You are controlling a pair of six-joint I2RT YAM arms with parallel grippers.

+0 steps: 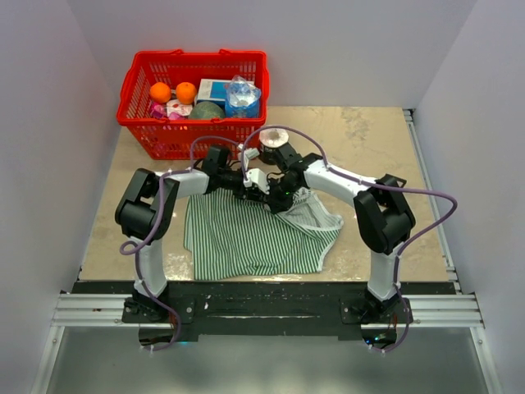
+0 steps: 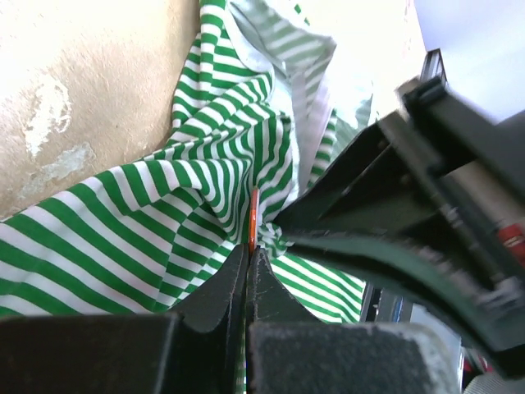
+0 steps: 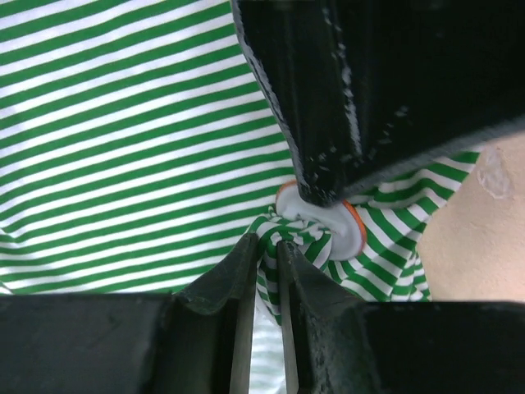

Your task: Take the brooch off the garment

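The brooch sits at the upper edge of the garment, near the middle of the desk, where both arms meet. The left tool is pressed together on the disc's rim. From the left wrist, the brooch shows edge-on as a thin orange line rising out of the tips. The right tool has its jaws narrowed on a puckered fold of striped cloth just beside the disc. It looks like a true pinch, though the wrist view is too close to be sure how much cloth is caught.

The step in hand, as I judge it, is parting the pin from the fabric. To do it well, the two grips should work against each other. The right tool should anchor the cloth low toward the desk while the left draws the disc straight away from it, without twisting. The pull should be slow, since the left hold is only on a thin rim and may slip. If the cloth tents up and follows the brooch, the anchor needs to be firmer or closer to the disc.
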